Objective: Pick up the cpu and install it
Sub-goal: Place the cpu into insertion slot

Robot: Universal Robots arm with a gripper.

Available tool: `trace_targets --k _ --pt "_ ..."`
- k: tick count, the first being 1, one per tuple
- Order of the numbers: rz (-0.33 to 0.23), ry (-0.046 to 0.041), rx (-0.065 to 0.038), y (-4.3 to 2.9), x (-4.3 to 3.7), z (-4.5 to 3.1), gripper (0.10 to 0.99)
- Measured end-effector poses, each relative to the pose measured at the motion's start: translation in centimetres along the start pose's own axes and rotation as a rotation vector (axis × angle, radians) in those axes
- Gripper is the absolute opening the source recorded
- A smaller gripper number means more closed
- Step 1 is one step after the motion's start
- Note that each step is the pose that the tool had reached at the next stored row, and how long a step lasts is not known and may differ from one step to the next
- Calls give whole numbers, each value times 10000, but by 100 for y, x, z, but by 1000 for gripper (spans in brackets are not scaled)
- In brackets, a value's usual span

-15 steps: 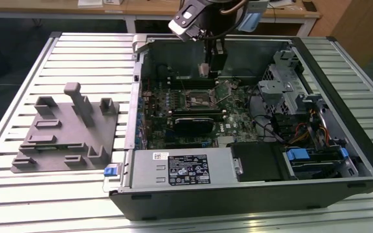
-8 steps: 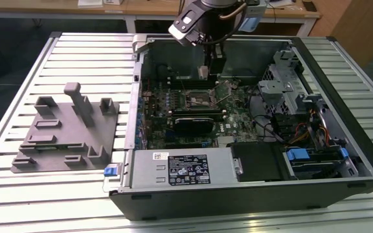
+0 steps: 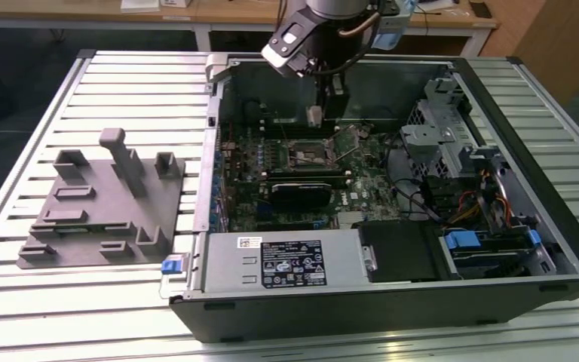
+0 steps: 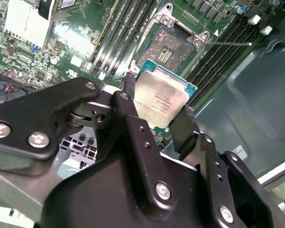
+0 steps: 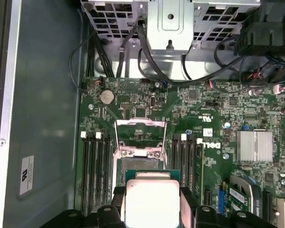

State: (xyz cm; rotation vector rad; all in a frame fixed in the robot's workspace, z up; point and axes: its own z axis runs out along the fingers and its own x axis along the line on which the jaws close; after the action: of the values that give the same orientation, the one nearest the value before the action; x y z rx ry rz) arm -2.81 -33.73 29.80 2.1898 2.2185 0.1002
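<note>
Claw: the claw [image 4: 157,107] is closed on the cpu [image 4: 164,95], one black finger on each of two opposite edges, with the silver top facing the wrist cameras.
Cpu: clamped between the fingertips [image 5: 187,199], hanging above the motherboard [image 5: 209,109] and not seated.
Socket: the cpu socket [image 5: 138,161] lies below the claw and just past the fingertips, apart from the chip. Its retention frame [image 5: 140,124] is swung open and its contact field is bare.
Step in hand: carrying the chip over the socket, as I judge it.
Doing it well: keep the chip flat and square to the socket walls. Match its corners before it comes down, and let it drop in without sliding, since the contacts look easy to bend. The edge grip looks even, so squeezing harder is probably not needed.
Beside the claw: memory slots [image 5: 96,166] flank the socket on both sides and sit close to the finger paths.
Beyond the claw: cables [image 5: 152,57] and a metal drive cage [image 5: 171,19] lie well past the socket.
Surface: the open computer case [image 3: 561,226] lies on its side under the claw, on a slatted metal table [image 3: 118,83].
Away from the claw: a grey fixture tray [image 3: 88,211] sits on the table, well apart toward the exterior view's left.
Room: wooden desks [image 3: 229,11] stand behind the arm.
</note>
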Motion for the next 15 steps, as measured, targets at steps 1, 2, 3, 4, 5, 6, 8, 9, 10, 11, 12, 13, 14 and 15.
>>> trace_targets --k 1,2,3,4,5,6,8,9,10,11,12,13,14,15 --pt "0 0 0 -2 5 14 541" --pt "0 3 -1 -6 9 29 541" --pt "0 3 -1 -8 11 40 541" --pt "0 2 -1 -10 12 46 541" --pt "1 1 -1 -15 12 50 541" --pt "0 1 0 -21 12 54 541" --pt "1 1 -1 -37 14 68 541" --pt "0 0 0 -45 18 78 541" --pt "1 0 0 -51 24 88 541" --pt "-1 0 0 -55 28 98 541" --pt "-19 2 1 -58 32 111 541" --pt "-63 7 1 -59 34 123 541" --pt "-114 10 3 -61 35 134 541" --pt "-147 11 3 -63 37 145 541"
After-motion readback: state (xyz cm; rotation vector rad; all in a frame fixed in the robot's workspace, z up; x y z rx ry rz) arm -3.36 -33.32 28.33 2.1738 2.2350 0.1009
